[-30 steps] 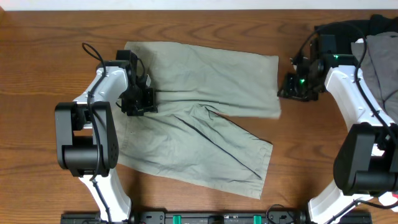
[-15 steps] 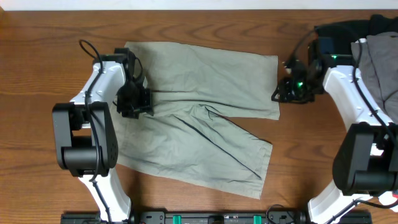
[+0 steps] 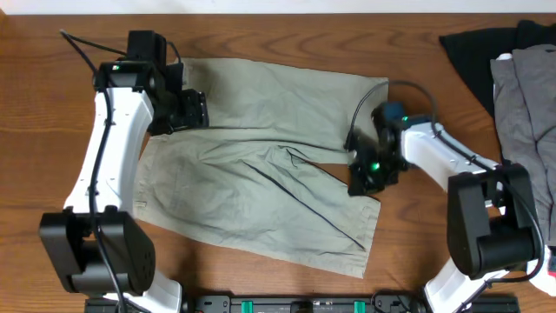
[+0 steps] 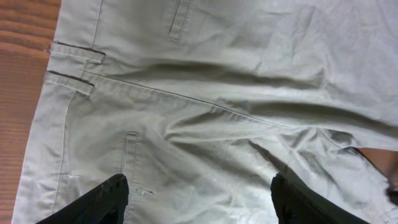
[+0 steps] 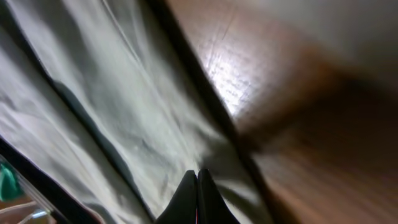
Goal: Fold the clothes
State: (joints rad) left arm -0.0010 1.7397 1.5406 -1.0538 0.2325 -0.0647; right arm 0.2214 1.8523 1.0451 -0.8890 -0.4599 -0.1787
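Observation:
The pale khaki-green shorts lie flat on the wooden table, waistband to the left and both legs to the right. The lower leg slants toward the front. My left gripper is open and empty above the waistband end. In the left wrist view its fingertips are wide apart over the seat seam, belt loops and pocket of the shorts. My right gripper is at the lower leg's far hem corner, just below the upper leg's hem. Its fingers are pressed together over the blurred cloth. No cloth shows between them.
A black garment and a darker grey garment are piled at the back right corner. Bare wood lies left of the shorts and between the shorts and that pile.
My left gripper has lifted off the waistband and moved back. My right gripper has swung left and forward, from beside the upper leg's hem to the lower leg's hem corner.

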